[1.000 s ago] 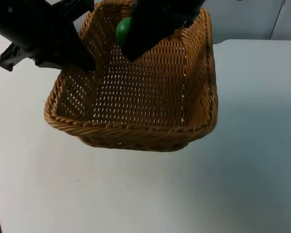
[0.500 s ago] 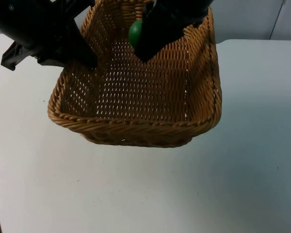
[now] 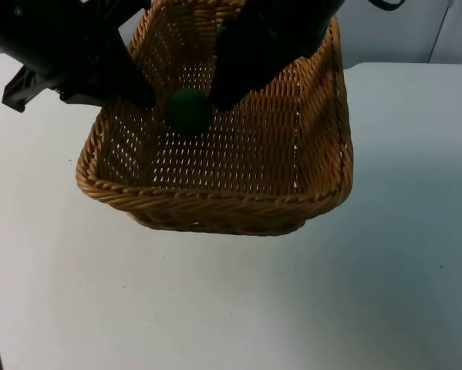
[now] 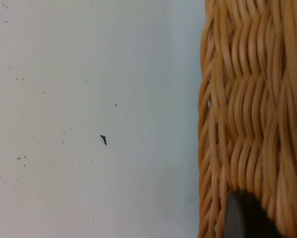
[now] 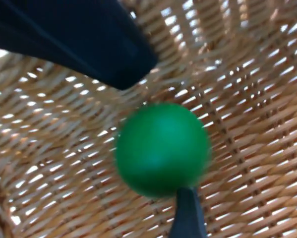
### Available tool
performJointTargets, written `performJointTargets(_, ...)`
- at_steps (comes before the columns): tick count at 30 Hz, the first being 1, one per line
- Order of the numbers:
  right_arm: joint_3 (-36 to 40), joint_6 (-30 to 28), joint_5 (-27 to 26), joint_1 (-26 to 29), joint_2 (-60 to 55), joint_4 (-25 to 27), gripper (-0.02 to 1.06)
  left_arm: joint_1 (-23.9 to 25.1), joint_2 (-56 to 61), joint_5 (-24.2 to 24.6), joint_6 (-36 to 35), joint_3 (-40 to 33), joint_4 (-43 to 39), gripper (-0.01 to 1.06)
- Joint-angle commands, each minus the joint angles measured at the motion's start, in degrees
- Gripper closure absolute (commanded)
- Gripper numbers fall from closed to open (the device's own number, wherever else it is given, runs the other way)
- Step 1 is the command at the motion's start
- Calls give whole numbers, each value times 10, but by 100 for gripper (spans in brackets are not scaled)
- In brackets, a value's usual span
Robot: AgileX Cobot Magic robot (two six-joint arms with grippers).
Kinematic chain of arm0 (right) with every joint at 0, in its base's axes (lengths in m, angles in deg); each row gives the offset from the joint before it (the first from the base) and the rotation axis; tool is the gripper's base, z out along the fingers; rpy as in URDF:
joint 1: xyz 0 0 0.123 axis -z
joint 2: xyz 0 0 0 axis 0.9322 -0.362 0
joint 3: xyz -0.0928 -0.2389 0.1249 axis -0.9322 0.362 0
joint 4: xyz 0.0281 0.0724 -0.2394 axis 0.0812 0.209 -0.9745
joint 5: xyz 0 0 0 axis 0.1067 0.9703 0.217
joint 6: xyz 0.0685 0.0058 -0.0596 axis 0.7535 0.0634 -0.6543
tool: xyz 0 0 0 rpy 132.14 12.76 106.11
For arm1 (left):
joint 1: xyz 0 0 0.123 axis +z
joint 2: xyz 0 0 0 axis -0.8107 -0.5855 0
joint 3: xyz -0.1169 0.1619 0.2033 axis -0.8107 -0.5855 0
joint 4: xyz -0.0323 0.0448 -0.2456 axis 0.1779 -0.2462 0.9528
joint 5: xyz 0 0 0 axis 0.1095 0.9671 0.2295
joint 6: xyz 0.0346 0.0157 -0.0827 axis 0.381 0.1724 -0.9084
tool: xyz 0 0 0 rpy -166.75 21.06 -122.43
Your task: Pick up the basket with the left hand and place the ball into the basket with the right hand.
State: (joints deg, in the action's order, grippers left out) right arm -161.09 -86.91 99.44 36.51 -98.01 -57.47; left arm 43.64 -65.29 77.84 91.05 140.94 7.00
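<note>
The green ball [image 3: 188,111] is out of the right tool's [image 3: 215,99] grip now, where half a second ago it was pinched higher up; it is falling free inside the wicker basket [image 3: 215,202]. The right tool hangs just above it with fingers spread, holding nothing. The left tool [image 3: 142,99] clamps the basket's left wall, keeping it lifted off the white desk [image 3: 385,270]. The drop looks under way.

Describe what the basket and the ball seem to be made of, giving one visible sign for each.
The tan rectangular woven basket: probably wicker or rattan, with interlaced strands and light showing through gaps. The small green round ball: smooth and matte, perhaps rubber or plastic; unclear.
</note>
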Motion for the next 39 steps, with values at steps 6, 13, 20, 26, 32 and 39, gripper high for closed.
performJointTargets(6,-12,9,-2,-2,28,-1,47,1,6,11,11,-1,21,105)
performJointTargets(13,-40,45,14,-2,74,-37,54,1,6,11,11,-1,21,105)
performJointTargets(20,-45,97,48,-2,148,-140,105,1,6,11,15,-1,21,105)
performJointTargets(26,-45,172,49,-2,222,-173,105,1,6,8,15,-1,20,105)
performJointTargets(32,-45,267,74,-2,300,-311,105,1,6,2,15,-1,20,105)
performJointTargets(39,-45,277,151,-2,365,-341,105,1,3,-20,15,-1,27,105)
